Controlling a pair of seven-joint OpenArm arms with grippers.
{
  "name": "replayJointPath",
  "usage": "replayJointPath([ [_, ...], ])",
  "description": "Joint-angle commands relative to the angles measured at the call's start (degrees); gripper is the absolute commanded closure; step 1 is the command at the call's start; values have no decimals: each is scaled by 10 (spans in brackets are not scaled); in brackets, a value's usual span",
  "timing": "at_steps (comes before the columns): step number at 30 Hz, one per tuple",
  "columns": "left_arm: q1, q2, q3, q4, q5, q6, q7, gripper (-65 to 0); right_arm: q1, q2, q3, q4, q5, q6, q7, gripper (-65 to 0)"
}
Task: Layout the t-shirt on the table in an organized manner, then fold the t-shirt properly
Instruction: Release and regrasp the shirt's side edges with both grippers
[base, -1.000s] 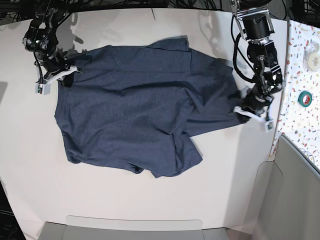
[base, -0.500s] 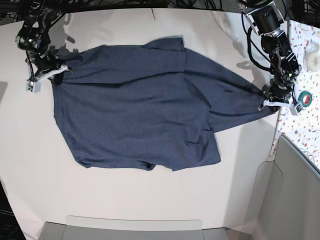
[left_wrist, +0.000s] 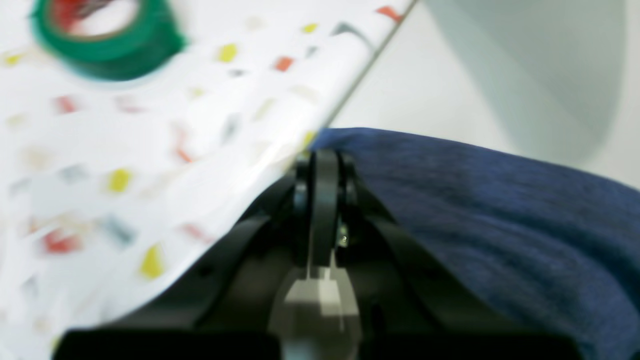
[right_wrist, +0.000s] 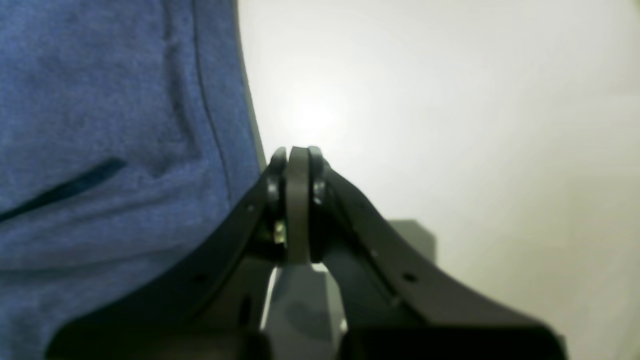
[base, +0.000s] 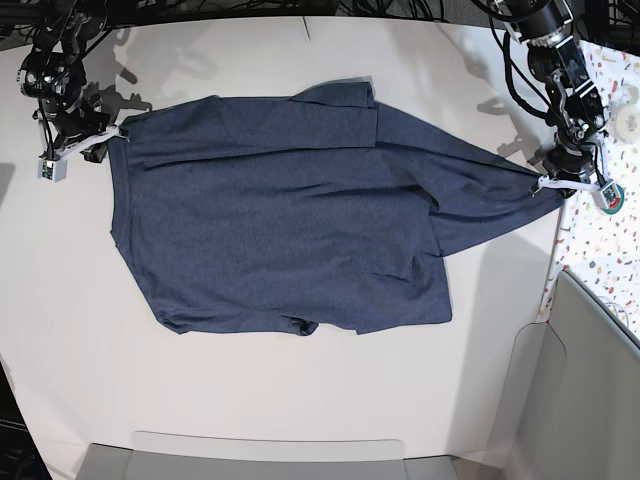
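The dark navy t-shirt (base: 280, 220) lies plain side up on the white table (base: 300, 400), spread wide between my two grippers. At the base view's right, my left gripper (base: 548, 183) is shut on the shirt's far right corner, right at the table's edge. The left wrist view shows its jaws (left_wrist: 325, 160) pressed together on the cloth (left_wrist: 500, 225). At the upper left, my right gripper (base: 88, 146) is shut just off the shirt's opposite corner. In the right wrist view its jaws (right_wrist: 297, 155) are closed with the blue cloth (right_wrist: 100, 150) at their left.
A speckled terrazzo strip (base: 600, 260) borders the table on the right and carries a green tape roll (base: 612, 196), also blurred in the left wrist view (left_wrist: 100, 45). A grey panel (base: 590, 380) stands at the lower right, a grey tray (base: 270, 455) along the near edge.
Both grippers have moved outward and toward the far edge, dragging the shirt's corners apart. The bunched, folded-over right part has opened out and the shirt lies wider and flatter.
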Motion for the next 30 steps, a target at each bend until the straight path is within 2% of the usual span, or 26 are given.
replayJointPath([
  [1,-2,-8,-1,34,-4,-7,-8,0,5,9,4,23,3,1,14,0],
  [5,21,-5,3,100,-5,-7,-5,0,14,7,4,68,3,1,14,0],
  [10,27,22,5,160,-5,-10,-4,0,43,4,-1,111,3,1,12,0],
  [12,25,30,11,165,-7,-11,-4,-15,67,-6,-3,113,3,1,11,0],
  [14,24,29,46,164,-6,-11,11,-41,90,-16,-5,113,3,1,10,0],
  [21,-33,17,181,131,-6,-11,42,-60,156,-20,-99,99,0,0,10,0],
  [24,-76,17,210,96,-6,-11,56,-52,177,-20,-135,62,0,0,10,0],
  [30,-138,19,212,2,-6,-11,69,-3,189,-27,-141,-32,0,0,12,0],
])
